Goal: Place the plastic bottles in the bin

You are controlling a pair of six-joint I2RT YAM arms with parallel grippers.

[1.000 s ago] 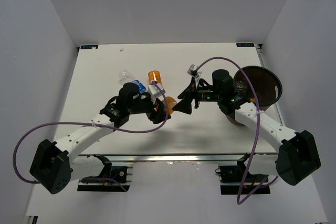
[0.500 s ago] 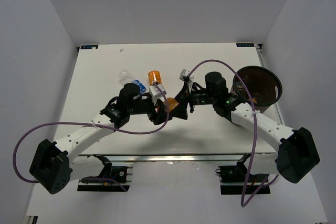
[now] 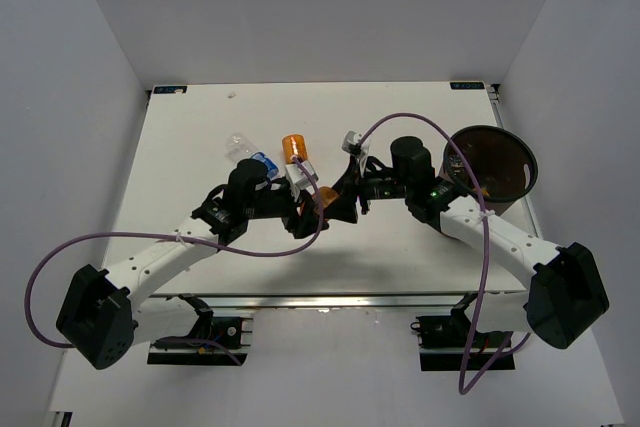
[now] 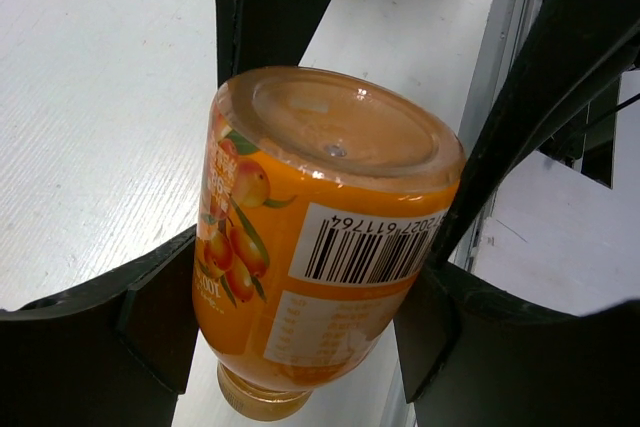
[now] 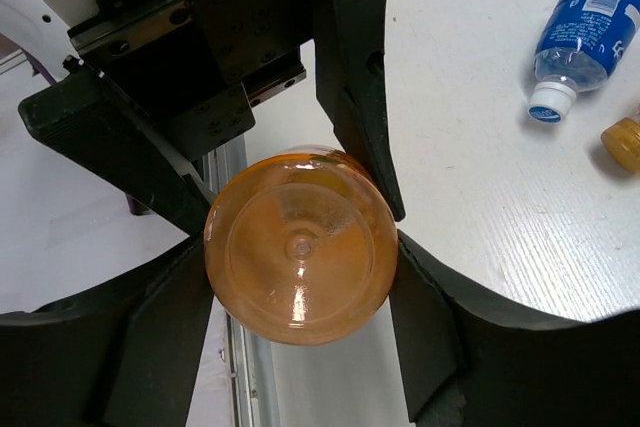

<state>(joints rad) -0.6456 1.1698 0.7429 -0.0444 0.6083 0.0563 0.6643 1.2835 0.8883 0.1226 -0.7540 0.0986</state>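
Observation:
An orange-filled plastic bottle (image 3: 322, 199) hangs above the table's middle between both arms. My left gripper (image 4: 300, 319) is shut on its labelled body (image 4: 320, 237), cap down toward the wrist. My right gripper (image 5: 300, 292) has its pads (image 5: 425, 312) against the sides of the same bottle's round base (image 5: 298, 245). A second orange bottle (image 3: 293, 145) lies on the table behind them. A clear bottle with a blue label (image 3: 252, 157) (image 5: 585, 17) lies beside it. The dark brown bin (image 3: 490, 162) stands at the right, behind my right arm.
The two grippers (image 3: 328, 201) meet nose to nose over the white table (image 3: 200, 127). Purple cables loop from each arm. An orange cap (image 5: 622, 142) shows at the right edge of the right wrist view. The table's near metal rail (image 3: 320, 299) runs below the arms.
My right gripper has moved a little left to the bottle in my left gripper, and its jaws have closed in around the base. The left arm has barely moved.

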